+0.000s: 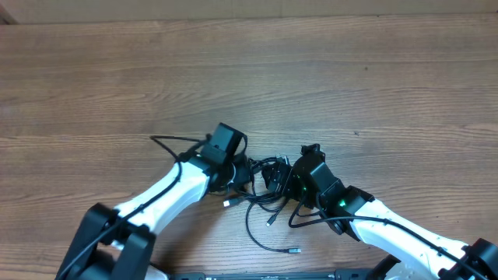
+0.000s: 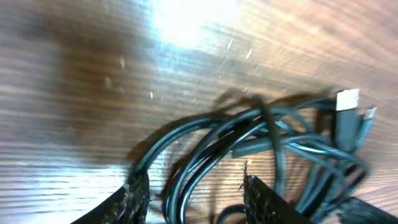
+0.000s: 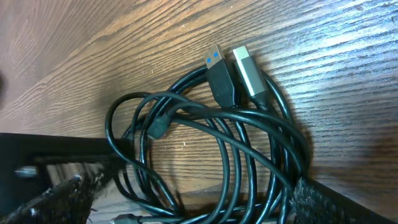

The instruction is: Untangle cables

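The cables point(image 1: 267, 173) are thin black cords bunched in a knot on the wooden table, between my two grippers. Loose ends trail toward the front, one ending in a small plug point(image 1: 294, 251). My left gripper point(image 1: 243, 173) sits at the knot's left side. In the left wrist view its jaws point(image 2: 196, 200) stand apart, with several cords point(image 2: 205, 155) running between the fingers. My right gripper point(image 1: 285, 177) is at the knot's right, open wide point(image 3: 186, 208) around a coil of cable point(image 3: 249, 146). Beyond the coil lie a black plug point(image 3: 219, 76) and a silvery plug point(image 3: 249, 76).
One cable strand point(image 1: 167, 141) loops out to the left behind the left wrist. The white arms point(image 1: 167, 194) point(image 1: 397, 229) reach in from the front corners. Bare wood table point(image 1: 249, 70) stretches beyond the knot.
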